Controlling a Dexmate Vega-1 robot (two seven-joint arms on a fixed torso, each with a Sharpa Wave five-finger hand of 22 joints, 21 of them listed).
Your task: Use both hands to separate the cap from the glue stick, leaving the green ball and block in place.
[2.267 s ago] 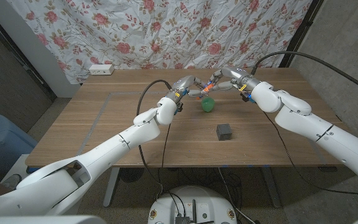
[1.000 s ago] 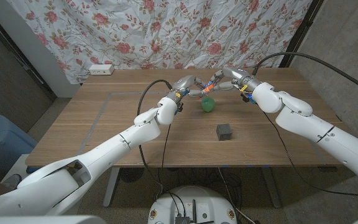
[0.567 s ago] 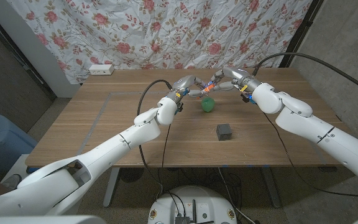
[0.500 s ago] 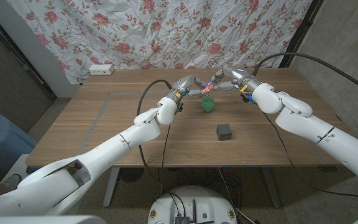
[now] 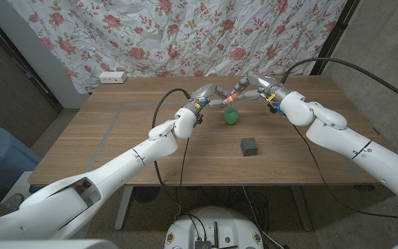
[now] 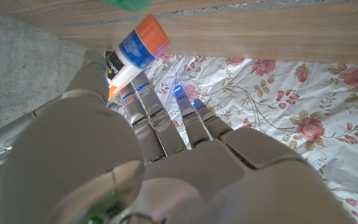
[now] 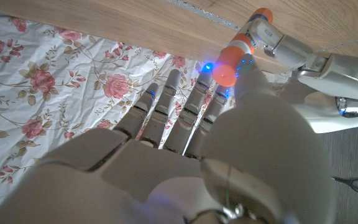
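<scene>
Over the far middle of the wooden table [image 5: 116,138], both hands meet above the surface with the glue stick [image 5: 231,97] held between them. From the left, the left hand [image 5: 209,95] grasps one end of the stick: its wrist view shows the white tube with a blue label and an orange end [image 6: 135,51] pinched against the fingers [image 6: 148,109]. From the right, the right hand [image 5: 254,88] closes on the other end, and its wrist view shows an orange cap [image 7: 227,64] pressed under the thumb, with the rest of the stick running on into the left hand's fingers [image 7: 291,46]. Whether the cap has come free of the tube cannot be told. Just near of the two hands and below the stick, the green ball [image 5: 231,116] sits on the table. Nearer still and slightly to the right, well apart from the ball, lies the dark grey block [image 5: 249,146]. Behind the table hangs a cloth with red roses [image 5: 185,34], and a white power strip [image 5: 112,77] lies at the table's far left edge.
</scene>
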